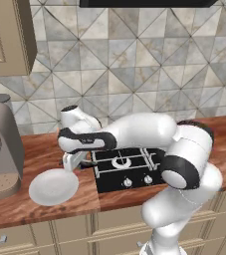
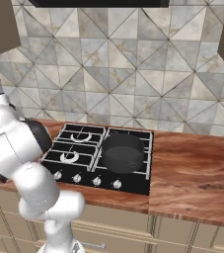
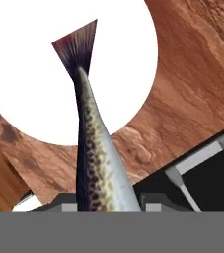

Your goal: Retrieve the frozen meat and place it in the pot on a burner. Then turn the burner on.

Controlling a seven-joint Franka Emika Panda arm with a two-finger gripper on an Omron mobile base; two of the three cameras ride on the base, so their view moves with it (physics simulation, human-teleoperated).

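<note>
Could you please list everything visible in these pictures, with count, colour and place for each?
fish: one, dark speckled grey with silvery belly, held between the fingertips above the plate
plate: one, white, on the counter left of the cooktop
pot: one, black, on a right-hand burner
cooktop: one, black, set into the counter, silver knobs along its front
counter: one, reddish-brown wood
coffee machine: one, grey, far left on the counter
cabinets: beige, below the counter
wall tiles: grey-beige
gripper: one, white, shut on the fish
</note>
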